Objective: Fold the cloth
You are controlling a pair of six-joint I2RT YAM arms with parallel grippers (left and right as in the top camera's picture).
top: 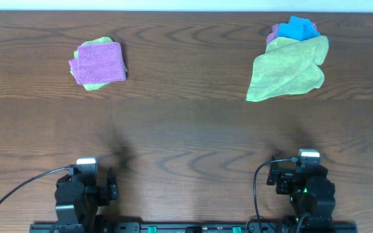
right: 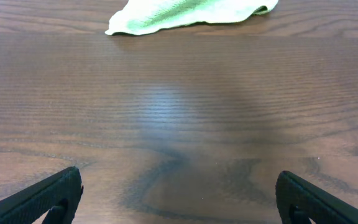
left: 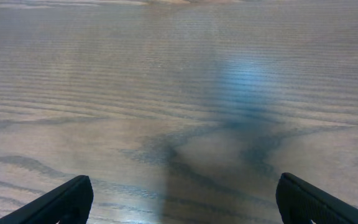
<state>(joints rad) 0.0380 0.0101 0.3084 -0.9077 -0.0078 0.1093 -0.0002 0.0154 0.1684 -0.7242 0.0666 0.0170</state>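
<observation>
The purple cloth point(top: 100, 61) lies folded into a small square at the far left of the table, on top of a folded lime-green cloth point(top: 94, 85). Neither wrist view shows it. My left gripper point(top: 97, 186) rests at the near edge, well short of the cloth. In its wrist view the left gripper point(left: 182, 186) is open over bare wood. My right gripper point(top: 298, 176) sits at the near right edge. In its wrist view the right gripper point(right: 179, 180) is open with nothing between its fingers.
A loose pile sits at the far right: a crumpled lime-green cloth point(top: 287, 72), whose near edge also shows as the lime-green cloth point(right: 185, 14), a bright blue cloth point(top: 300, 29), and a bit of purple fabric point(top: 274, 32) beneath the blue.
</observation>
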